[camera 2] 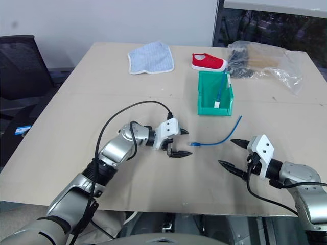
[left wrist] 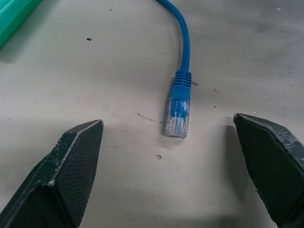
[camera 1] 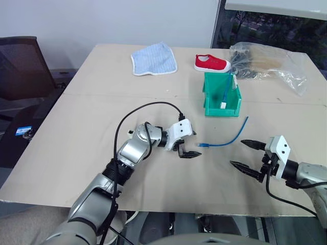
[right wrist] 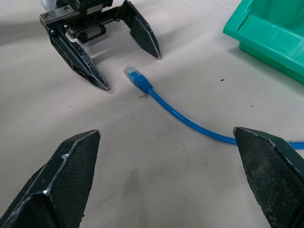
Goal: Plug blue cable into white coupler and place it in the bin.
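The blue cable [camera 1: 230, 139] lies loose on the table in a shallow curve, its clear plug [left wrist: 176, 116] pointing toward my left gripper [camera 1: 193, 144]. That gripper is open and low over the table, one finger on each side of the plug and neither touching it. My right gripper [camera 1: 236, 152] is open and empty to the right, near the cable's middle. The teal bin [camera 1: 209, 97] stands behind the cable. Inside the bin is a second blue cable with a white coupler [camera 1: 224, 105] on its end.
At the table's far side lie a blue-and-white cloth [camera 1: 153, 58], a red shoe [camera 1: 210, 63] and a clear plastic bag [camera 1: 268, 64]. A black chair [camera 1: 20, 66] stands off the left edge. The table's front edge runs just below both arms.
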